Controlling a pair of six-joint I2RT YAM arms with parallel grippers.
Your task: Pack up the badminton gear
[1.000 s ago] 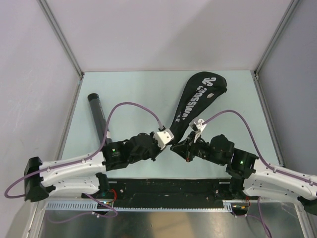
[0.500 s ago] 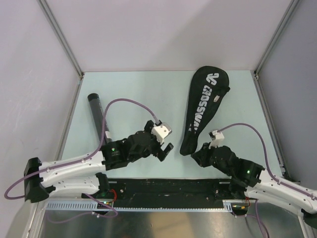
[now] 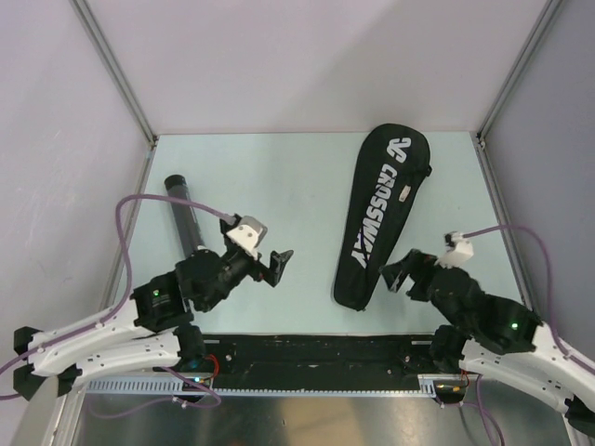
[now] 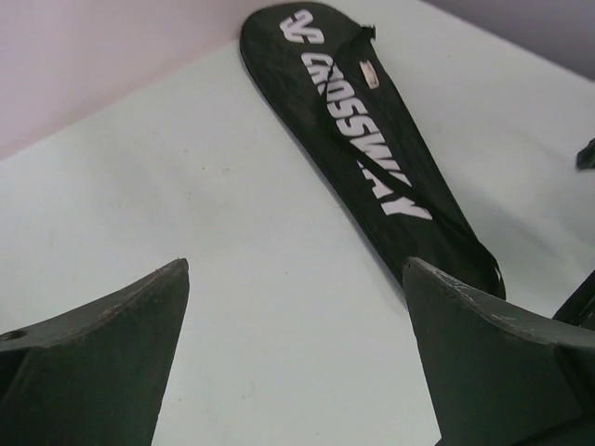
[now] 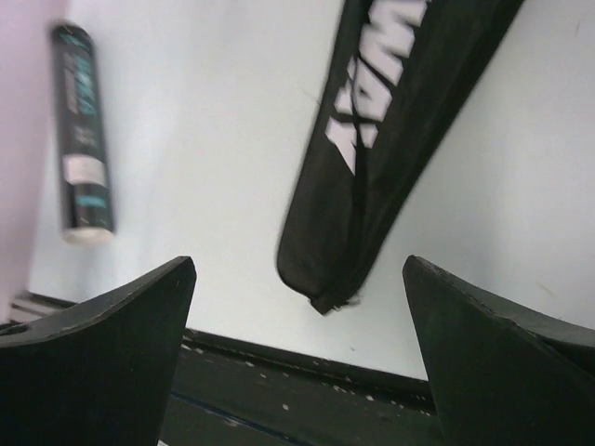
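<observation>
The black racquet-shaped "CROSSWAY" bag (image 3: 381,218) was laid flat on the pale green table (image 3: 279,177), right of centre, with its wide head toward the far edge and its narrow end toward the near edge. The black cylindrical tube (image 3: 186,214) was laid well apart from it, along the left side. No racquets or shuttlecocks were seen loose, so they were judged to be packed already, though this could not be confirmed. The step in hand was judged to be the very end of packing.

The left gripper (image 3: 276,267) was held with its fingers apart and nothing between them, between tube and bag. The right gripper (image 3: 395,277) was likewise spread and empty, just beside the bag's narrow end. If anything was left, the tube would have to be grasped by the left gripper across its width.

In the top view, the whole layout and both arms were shown. In the left wrist view, only the bag (image 4: 372,139) was shown beyond the spread gripper (image 4: 296,279), and the tube was out of frame. In the right wrist view, the tube's printed label (image 5: 82,130) and the bag's narrow end (image 5: 330,279) were shown past the spread gripper (image 5: 297,269). Whether that end was zipped could not be told.
</observation>
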